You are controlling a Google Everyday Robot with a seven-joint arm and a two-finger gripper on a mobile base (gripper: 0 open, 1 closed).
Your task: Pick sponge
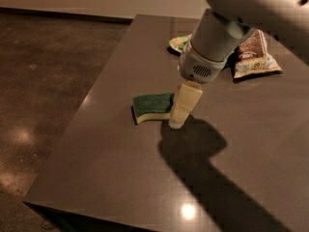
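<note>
The sponge (152,106) lies flat on the dark table (120,178), left of centre, dark green top up with a pale yellow layer showing along its front edge. My gripper (177,119) hangs from the grey arm that comes in from the upper right. Its pale tip is well above the table surface, right at the sponge's right end, and covers that end. I cannot tell whether it touches the sponge.
A green snack bag (179,43) lies at the back, mostly hidden behind the arm. A brown and yellow snack bag (251,57) lies at the back right. The table's left edge drops to a dark floor (48,81).
</note>
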